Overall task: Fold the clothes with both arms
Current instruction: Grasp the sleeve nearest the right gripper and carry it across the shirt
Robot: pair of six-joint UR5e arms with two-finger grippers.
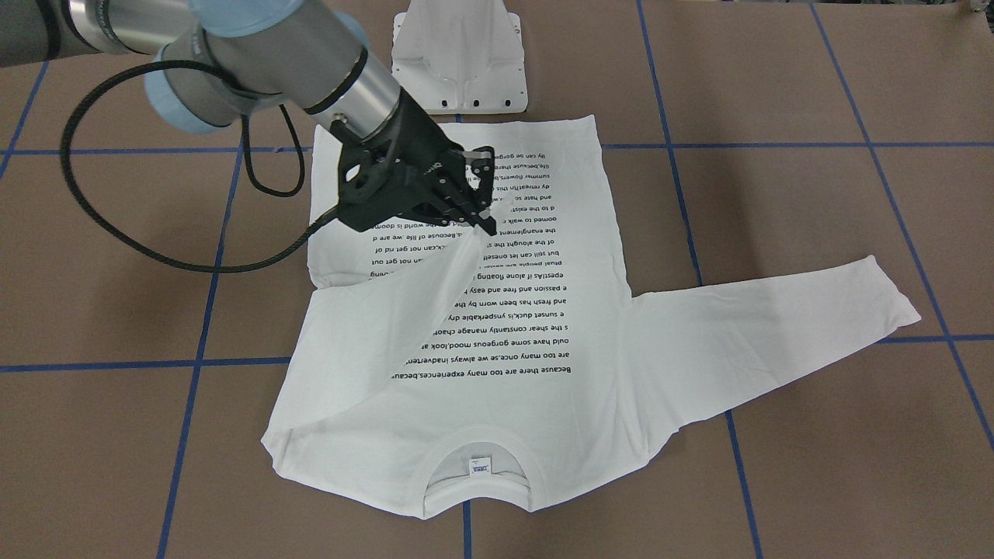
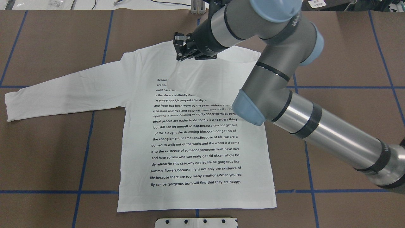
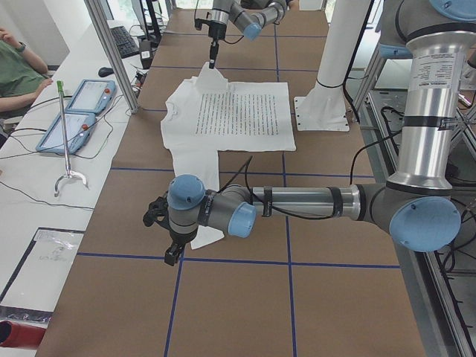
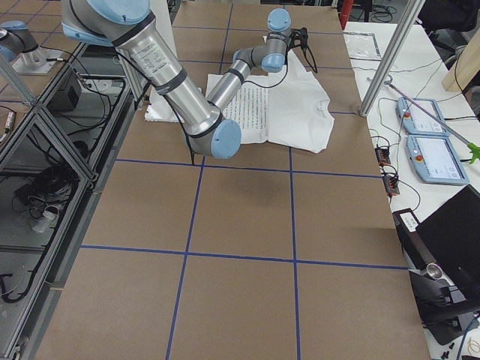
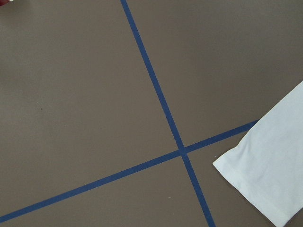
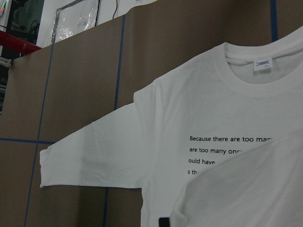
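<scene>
Hovering above the bench (image 2: 47, 158) near the cuff of the outstretched sleeve (image 2: 63, 95), the left pincer (image 3: 165, 234) showed only in the side view, where it could not be told whether it was released or clenched. Its wrist camera saw the cuff off to one edge, so a descent from there could well have missed the cloth or nipped only its corner.

The white T-shirt (image 2: 196, 142) lay flat and print-up in the middle of the bench, with its collar (image 1: 477, 466) on the side away from the robot.

Further right, the right pincer (image 1: 483, 221) was clenched on the end of the folded sleeve (image 2: 205, 79). It held the cloth raised in a peak above the chest, and the sleeve lay slantwise across the upper lines of print.

The likeliest trouble lay there. A further pull across could have dragged the shoulder with it and rucked the body, because the sleeve was already taut up to the pincer. Letting go from that height could have dropped the cuff askew or bunched, leaving a crooked fold. The grip looked to be on a thin edge of fabric, so a quick move might also have slipped it free early.
</scene>
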